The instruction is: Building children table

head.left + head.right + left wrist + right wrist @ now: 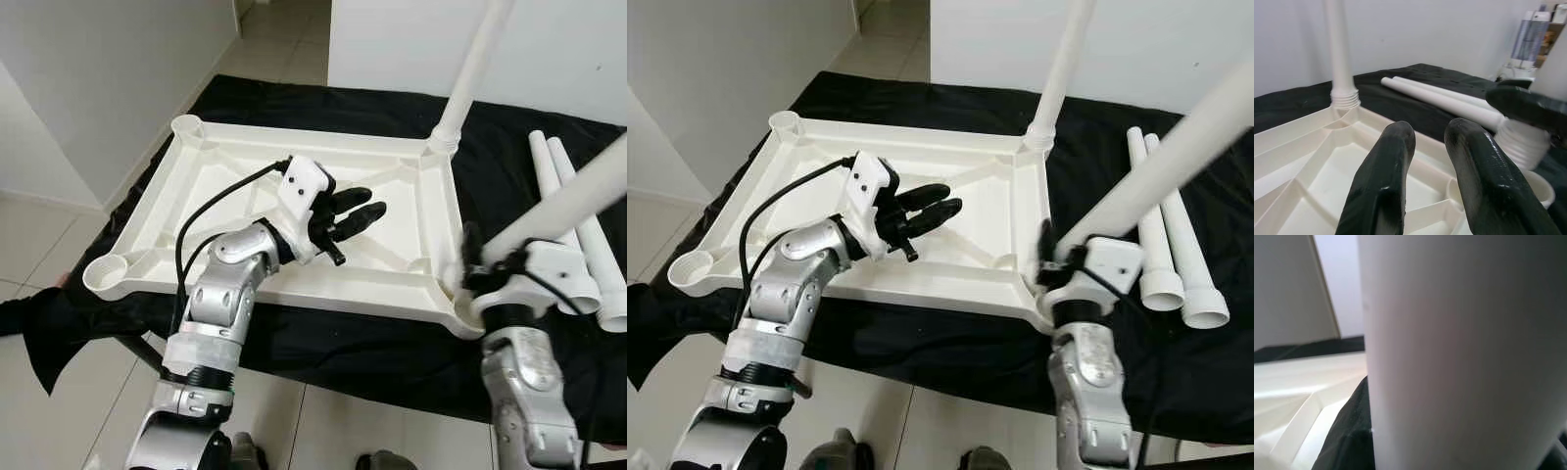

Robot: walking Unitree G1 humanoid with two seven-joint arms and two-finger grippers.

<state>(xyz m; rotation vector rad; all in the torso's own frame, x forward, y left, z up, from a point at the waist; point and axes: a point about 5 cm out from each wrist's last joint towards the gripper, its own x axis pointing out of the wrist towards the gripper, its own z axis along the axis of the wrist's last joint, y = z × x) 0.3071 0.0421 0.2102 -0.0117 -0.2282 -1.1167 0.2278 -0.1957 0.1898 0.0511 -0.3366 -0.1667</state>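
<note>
A white tabletop (294, 186), turned underside up, is spread across the middle of the frame on a counter draped in black cloth (323, 343). One white leg (470, 73) is seen standing upright in its upper-right corner socket. A second leg (568, 201) is pinched by the right claw (468, 262) at the lower-right corner, tilted toward the upper right. The left claw (358, 213) is held above the tabletop's centre, its fingers slightly parted and empty. Two spare legs (588, 235) are laid at the right edge.
</note>
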